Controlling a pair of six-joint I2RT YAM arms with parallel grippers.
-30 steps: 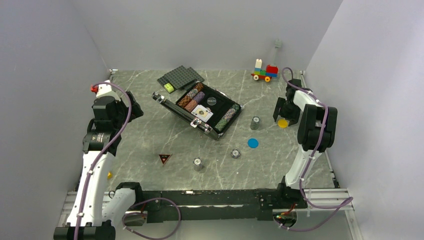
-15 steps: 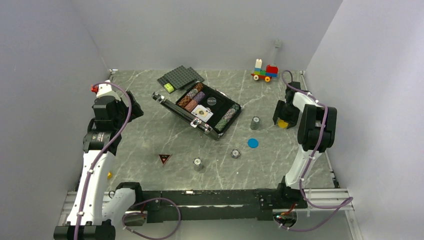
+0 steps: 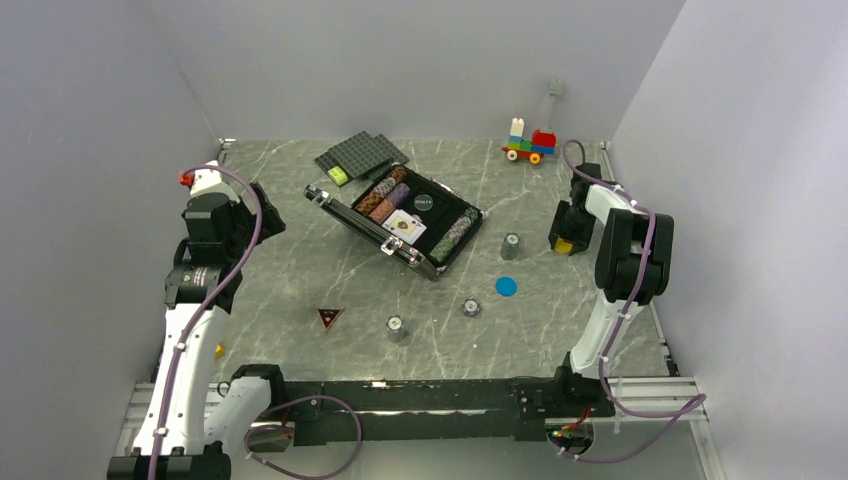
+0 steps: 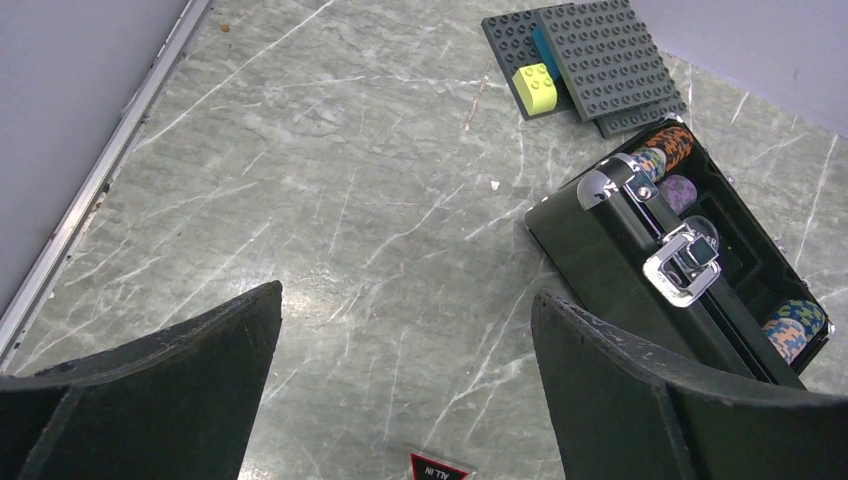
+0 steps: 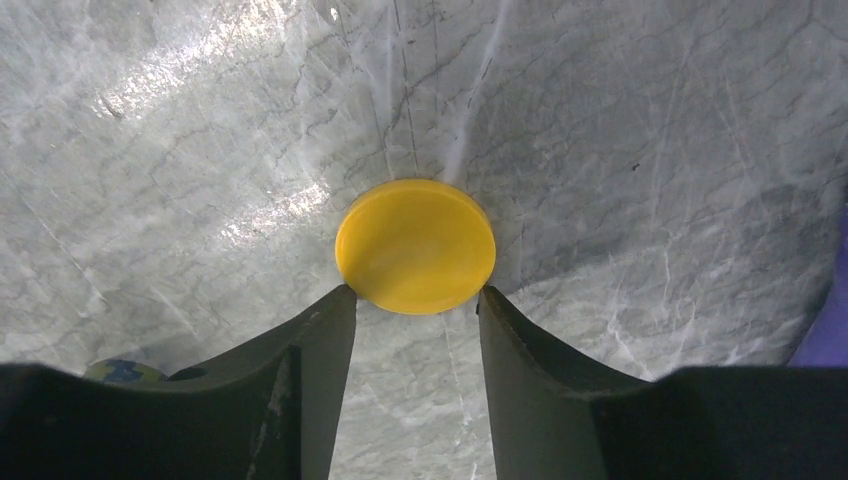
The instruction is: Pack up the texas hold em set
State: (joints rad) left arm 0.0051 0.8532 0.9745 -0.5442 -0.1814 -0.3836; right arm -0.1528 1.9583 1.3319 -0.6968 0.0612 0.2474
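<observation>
my right end effector hangs low at the right edge of the desk. its fingers are about half spread and their tips touch the near rim of a yellow disc lying flat on the stone. i cannot tell whether they pinch it or only rest against it. my left end effector is spread wide and holds nothing, up over the left side of the desk.

the briefcase lies open toward the back middle, turned at an angle, with chip rows and cards in its tray. between my right end effector and the case stands one grey chip stack, with a blue disc a little nearer to me. a second stack and a third stack sit apart toward the near edge, and a black-and-red triangular tag lies left of them. dark baseplates with a lime brick on them lie just behind the case's left corner. a toy car is in the back right corner, well apart from everything else.
</observation>
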